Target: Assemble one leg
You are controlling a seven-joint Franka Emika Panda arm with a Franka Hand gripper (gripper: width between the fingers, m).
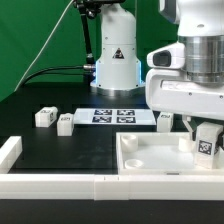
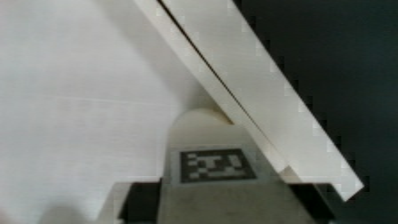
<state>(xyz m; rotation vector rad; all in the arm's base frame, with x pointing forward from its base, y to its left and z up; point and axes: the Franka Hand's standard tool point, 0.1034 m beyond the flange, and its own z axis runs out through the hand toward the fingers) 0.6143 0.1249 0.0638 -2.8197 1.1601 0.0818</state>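
My gripper [image 1: 206, 136] is shut on a leg [image 1: 207, 143], a small white block with a black-and-white tag. It holds the leg upright over the right end of the large white panel [image 1: 150, 158] in the exterior view. In the wrist view the leg [image 2: 217, 160] sits between my two dark fingers [image 2: 146, 202], with its far tip close to the panel's raised rim [image 2: 231, 75] above the panel's flat face [image 2: 89, 90]. I cannot tell whether the tip touches the panel. Three other legs lie on the black table [image 1: 44, 117], [image 1: 65, 123], [image 1: 164, 120].
The marker board [image 1: 112, 116] lies behind the panel, in front of the arm's base [image 1: 116, 60]. A white rail [image 1: 60, 186] runs along the table's front edge, with a short white block [image 1: 9, 152] at the exterior view's left.
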